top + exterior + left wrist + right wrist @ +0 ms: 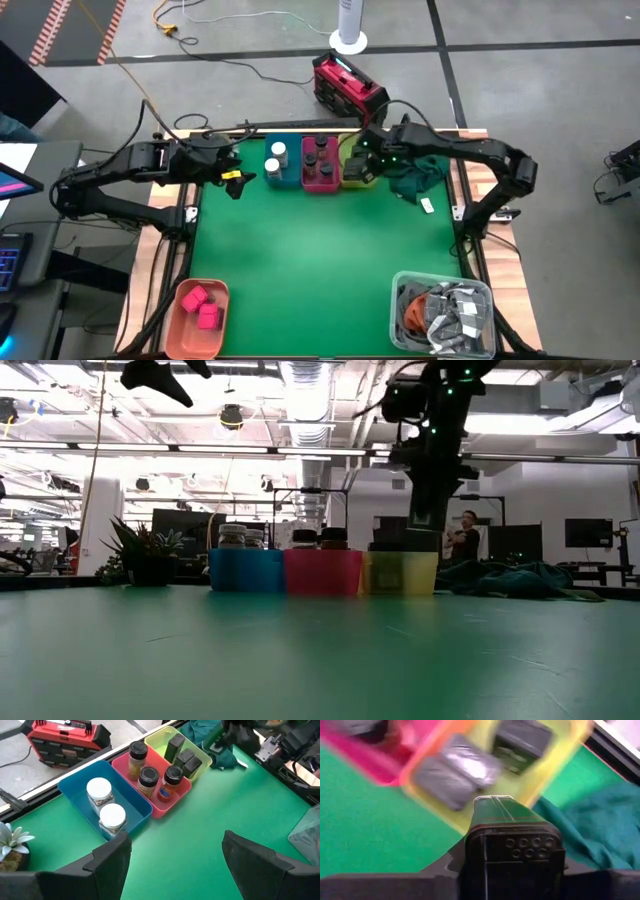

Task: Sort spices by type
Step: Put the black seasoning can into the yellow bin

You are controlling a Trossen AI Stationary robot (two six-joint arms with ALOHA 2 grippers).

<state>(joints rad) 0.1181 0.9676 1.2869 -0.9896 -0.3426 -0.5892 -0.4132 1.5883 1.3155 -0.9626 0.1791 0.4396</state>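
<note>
Yellow bin (555, 765) blurred; black boxes (455, 775) smeared; bin edges cropped

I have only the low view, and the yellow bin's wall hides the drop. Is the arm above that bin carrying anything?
Observer: Yes. The right gripper is shut on a black box over the yellow bin.
Operator: Where is the other arm? I see only a dark shape at the top.
Observer: The left gripper is open and empty, raised above the table beside the blue bin.
</note>
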